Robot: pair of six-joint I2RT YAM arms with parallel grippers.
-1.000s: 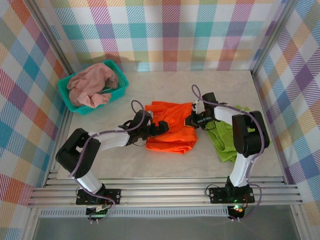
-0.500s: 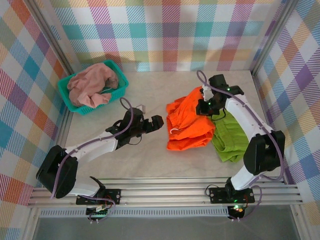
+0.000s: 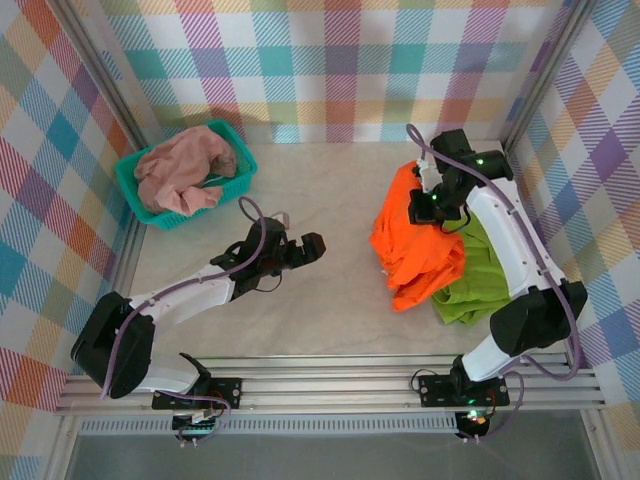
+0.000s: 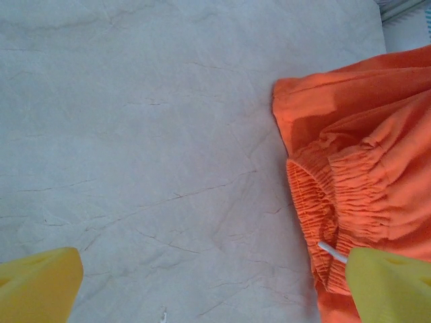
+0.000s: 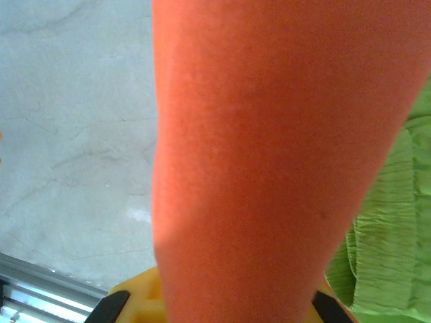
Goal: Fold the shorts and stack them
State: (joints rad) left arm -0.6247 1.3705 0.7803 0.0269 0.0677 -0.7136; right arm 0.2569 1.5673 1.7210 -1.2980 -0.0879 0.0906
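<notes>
My right gripper (image 3: pixel 428 204) is shut on the orange shorts (image 3: pixel 412 246) and holds their upper edge raised at the right of the table. The cloth hangs down and drapes partly over the lime green shorts (image 3: pixel 476 284), which lie flat beneath it. In the right wrist view the orange cloth (image 5: pixel 269 161) runs down into the jaws, with the green pair (image 5: pixel 397 229) at the right. My left gripper (image 3: pixel 300 242) stands open over bare table in the middle. Its yellow fingertips (image 4: pixel 38 282) are wide apart, and the orange waistband (image 4: pixel 316 202) lies to their right. The pink shorts (image 3: pixel 180 168) sit bunched in the basket.
The teal mesh basket (image 3: pixel 128 182) stands at the back left corner. Checked cloth walls and metal posts close in the table on three sides. An aluminium rail (image 3: pixel 320 385) runs along the near edge by the arm bases.
The left gripper stayed open and rose a little. The right gripper lifted the orange shorts and carried them right, onto the green pair.
</notes>
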